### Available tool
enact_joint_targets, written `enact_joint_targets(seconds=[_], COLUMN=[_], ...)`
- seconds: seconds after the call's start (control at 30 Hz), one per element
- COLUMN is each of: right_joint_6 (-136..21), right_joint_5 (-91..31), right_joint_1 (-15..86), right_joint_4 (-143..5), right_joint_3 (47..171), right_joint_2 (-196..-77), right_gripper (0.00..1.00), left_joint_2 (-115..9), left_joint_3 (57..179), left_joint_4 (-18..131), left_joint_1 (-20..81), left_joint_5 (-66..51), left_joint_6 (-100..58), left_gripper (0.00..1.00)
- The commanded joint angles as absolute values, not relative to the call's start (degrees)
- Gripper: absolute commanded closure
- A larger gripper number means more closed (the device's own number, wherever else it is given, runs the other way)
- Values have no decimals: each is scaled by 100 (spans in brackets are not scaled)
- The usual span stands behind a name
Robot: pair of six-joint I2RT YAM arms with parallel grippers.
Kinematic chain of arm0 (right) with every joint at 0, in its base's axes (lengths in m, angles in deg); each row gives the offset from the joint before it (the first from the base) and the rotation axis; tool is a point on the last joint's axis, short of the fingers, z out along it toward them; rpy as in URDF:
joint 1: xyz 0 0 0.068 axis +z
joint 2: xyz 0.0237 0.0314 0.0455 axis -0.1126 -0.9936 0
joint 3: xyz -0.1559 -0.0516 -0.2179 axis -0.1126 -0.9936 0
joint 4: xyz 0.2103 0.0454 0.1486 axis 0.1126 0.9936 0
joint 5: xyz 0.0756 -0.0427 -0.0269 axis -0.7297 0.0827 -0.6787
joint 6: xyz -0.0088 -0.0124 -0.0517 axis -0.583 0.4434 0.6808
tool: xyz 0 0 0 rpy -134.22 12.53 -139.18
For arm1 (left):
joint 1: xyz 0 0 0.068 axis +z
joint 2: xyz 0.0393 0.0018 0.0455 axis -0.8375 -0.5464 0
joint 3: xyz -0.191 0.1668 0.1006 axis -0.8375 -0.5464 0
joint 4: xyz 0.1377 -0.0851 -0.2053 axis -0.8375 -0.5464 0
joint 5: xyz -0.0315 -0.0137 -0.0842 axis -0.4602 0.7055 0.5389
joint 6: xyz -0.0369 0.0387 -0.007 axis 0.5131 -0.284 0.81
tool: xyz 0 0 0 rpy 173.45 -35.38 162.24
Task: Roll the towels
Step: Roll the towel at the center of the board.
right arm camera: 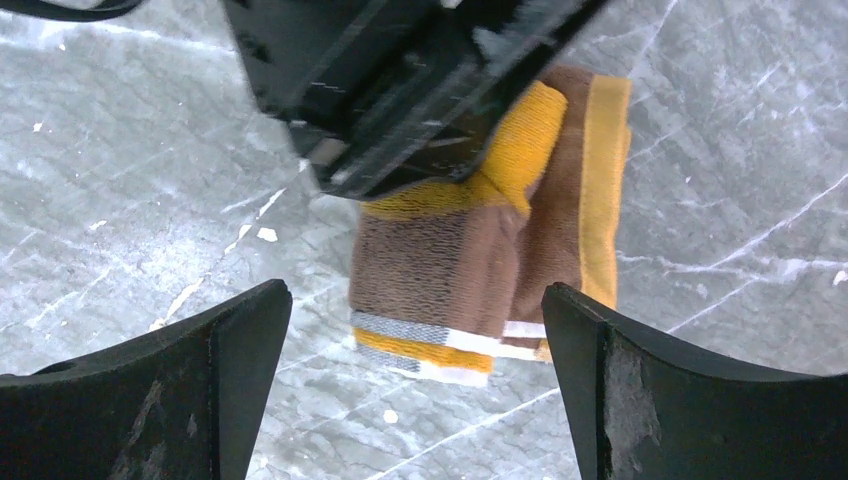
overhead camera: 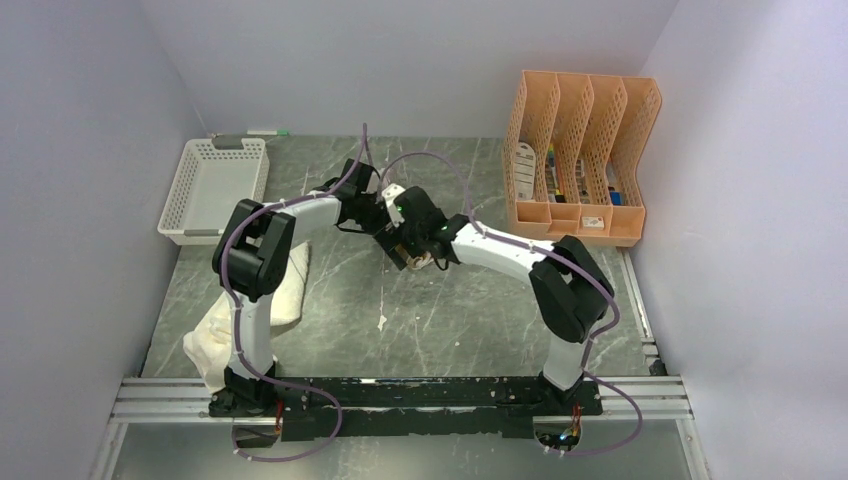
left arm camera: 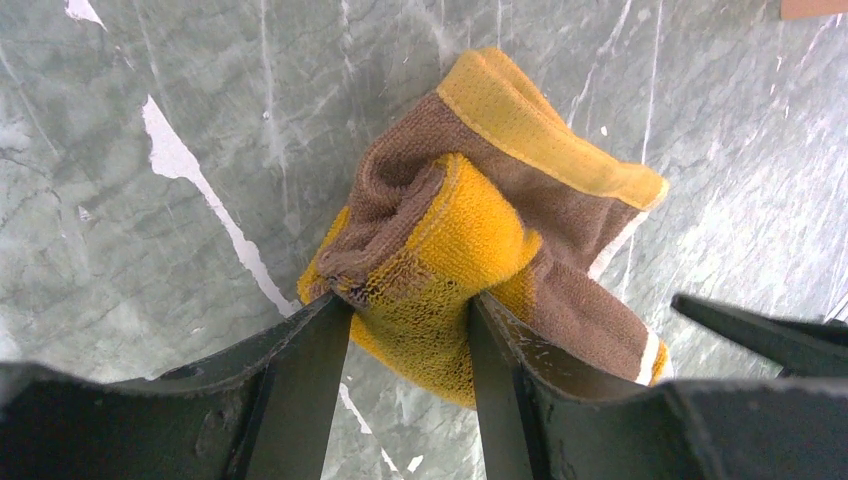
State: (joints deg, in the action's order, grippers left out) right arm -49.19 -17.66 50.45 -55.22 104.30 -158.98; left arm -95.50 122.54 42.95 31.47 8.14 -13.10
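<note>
The yellow and brown towel [left arm camera: 470, 250] is seen half rolled on the middle of the grey table [overhead camera: 450, 320]. Its rolled end is pinched by the left gripper [left arm camera: 408, 305]. The right gripper [right arm camera: 415, 295] is spread wide over it, and nothing is held by it. The white towel [overhead camera: 288, 288] is bunched beside the left arm's base. The labels in the orange rack [overhead camera: 580, 130] are too small to be read.

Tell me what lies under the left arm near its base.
A crumpled cream towel on the table. The arm covers its middle, so its full outline is hidden.
</note>
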Motion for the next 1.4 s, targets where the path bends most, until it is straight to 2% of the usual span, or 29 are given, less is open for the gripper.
enact_joint_targets(seconds=[0.0,0.3,0.57,0.63,0.7,0.77,0.8,0.93,1.07,1.23,1.37], right_joint_6=[-4659,-4573,-4584,-4585,-4593,-4583,-4592,-4562,-4654,-5326,-5966], right_joint_5=[-680,458,955,1025,1050,1025,1043,1029,428,-1269,-3007], right_joint_1=[5461,5905,5964,5977,5981,5985,5988,5984,5939,5469,4727], right_joint_4=[-5769,-6235,-6326,-6347,-6373,-6402,-6412,-6480,-6594,-6783,-6980], right_joint_3=[10398,10119,10003,9999,9998,9985,9997,9998,9952,9804,9736], right_joint_2=[-16058,-16393,-16657,-16719,-16769,-16807,-16823,-16868,-16714,-16315,-16191], right_gripper=[2,12,19,24,33,65,75,80,87,89,89], left_joint_2=[-10054,-10164,-10170,-10161,-10169,-10127,-10095,-9784,-9211,-8372,-7893], left_joint_3=[12159,12249,12216,12206,12193,12161,12122,11996,11890,11760,11479], left_joint_4=[3796,3623,3550,3530,3491,3456,3453,3463,3493,3483,3674], left_joint_1=[3043,3051,3132,3168,3227,3287,3334,3589,3902,4027,4036], left_joint_5=[589,626,616,629,639,664,669,810,765,215,118], left_joint_6=[-1521,-1596,-1641,-1659,-1685,-1712,-1718,-1703,-1642,-1661,-1640], left_gripper=[41,41,40,40,40,40,40,39,36,33,32])
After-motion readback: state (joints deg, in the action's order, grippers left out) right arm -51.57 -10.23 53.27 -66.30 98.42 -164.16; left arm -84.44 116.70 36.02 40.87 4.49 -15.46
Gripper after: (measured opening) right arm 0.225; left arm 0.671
